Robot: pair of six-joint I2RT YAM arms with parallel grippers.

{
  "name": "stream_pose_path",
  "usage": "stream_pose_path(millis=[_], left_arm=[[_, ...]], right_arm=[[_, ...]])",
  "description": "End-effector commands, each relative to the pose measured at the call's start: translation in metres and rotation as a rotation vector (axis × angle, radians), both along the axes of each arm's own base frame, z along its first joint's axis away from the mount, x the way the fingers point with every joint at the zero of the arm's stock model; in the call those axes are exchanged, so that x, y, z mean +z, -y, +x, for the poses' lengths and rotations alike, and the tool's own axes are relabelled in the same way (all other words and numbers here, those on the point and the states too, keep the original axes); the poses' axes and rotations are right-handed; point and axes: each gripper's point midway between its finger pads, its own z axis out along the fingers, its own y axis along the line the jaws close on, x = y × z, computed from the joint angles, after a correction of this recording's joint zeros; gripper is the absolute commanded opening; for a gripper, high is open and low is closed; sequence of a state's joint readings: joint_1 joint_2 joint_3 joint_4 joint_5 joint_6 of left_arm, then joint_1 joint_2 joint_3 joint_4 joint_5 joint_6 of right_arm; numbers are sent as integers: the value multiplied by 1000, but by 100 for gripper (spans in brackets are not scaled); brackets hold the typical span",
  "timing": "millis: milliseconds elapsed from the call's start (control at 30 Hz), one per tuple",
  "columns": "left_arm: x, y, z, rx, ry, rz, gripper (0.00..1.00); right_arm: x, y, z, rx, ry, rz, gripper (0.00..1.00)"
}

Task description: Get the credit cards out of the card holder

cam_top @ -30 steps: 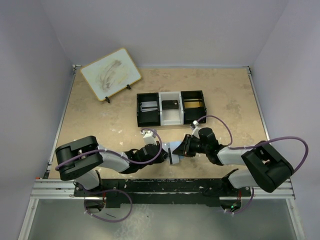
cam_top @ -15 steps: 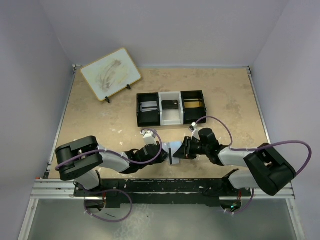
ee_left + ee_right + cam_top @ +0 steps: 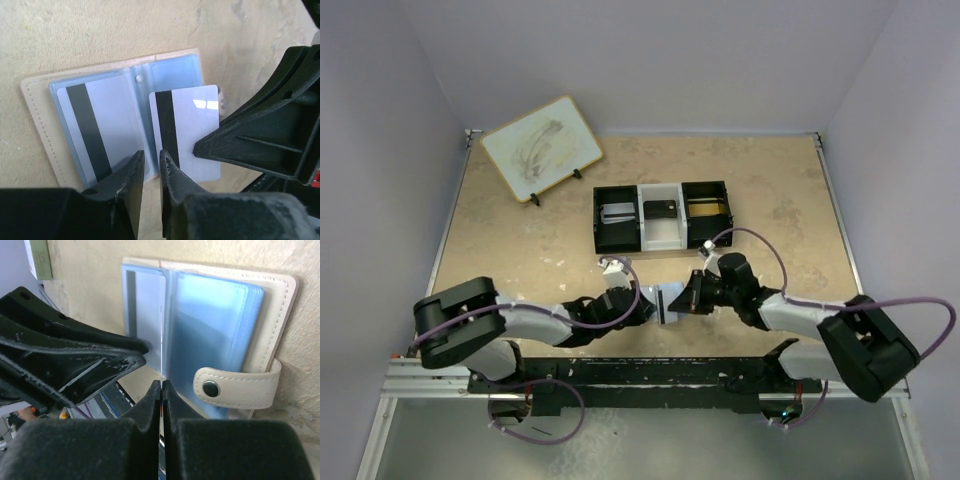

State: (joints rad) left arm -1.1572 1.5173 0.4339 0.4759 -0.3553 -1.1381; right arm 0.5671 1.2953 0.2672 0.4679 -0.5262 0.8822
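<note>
Although the top view shows both arms meeting at the near middle of the worktop, the card holder is only a small pale patch there. It is squeezed between the left gripper and the right gripper, and no detail of it can be read.

The wrist views are clearer. From the left wrist, the card holder lies open and flat with its tan edge on the left, and its lower part is hidden behind the left gripper. A pocketed card, pale with a black stripe, sits under the clear sleeve of the left half. A loose card of the same look lies over the right half, and a black finger of the right gripper touches its right edge. The left jaws stand almost together with a slim gap; I cannot tell whether they pinch a sleeve or only press on it.

From the right wrist, the right gripper has its jaws closed on the loose card, seen edge-on as a thin line. A closing strap with a snap lies across the holder's lower right part.

Farther back, a three-compartment tray holds small things too tiny to name, and a whiteboard leans at the back left.
</note>
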Motion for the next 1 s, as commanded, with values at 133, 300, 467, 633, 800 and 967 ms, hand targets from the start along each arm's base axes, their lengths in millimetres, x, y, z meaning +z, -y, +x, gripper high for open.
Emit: stream_pose_path(millis=[133, 300, 467, 633, 800, 967], left_arm=[[65, -37, 21, 27, 169, 184, 54], [99, -88, 59, 92, 166, 263, 67], [145, -154, 92, 207, 187, 343, 75], [166, -223, 108, 313, 174, 470, 78], [157, -273, 106, 412, 179, 603, 80], [163, -287, 99, 488, 223, 600, 80]], right_arm=[[71, 6, 42, -65, 307, -29, 0], [114, 12, 64, -94, 523, -49, 0], [158, 13, 81, -117, 738, -24, 0], [179, 12, 100, -76, 926, -95, 0], [194, -1, 125, 35, 1106, -223, 0], [204, -34, 148, 219, 1298, -332, 0]])
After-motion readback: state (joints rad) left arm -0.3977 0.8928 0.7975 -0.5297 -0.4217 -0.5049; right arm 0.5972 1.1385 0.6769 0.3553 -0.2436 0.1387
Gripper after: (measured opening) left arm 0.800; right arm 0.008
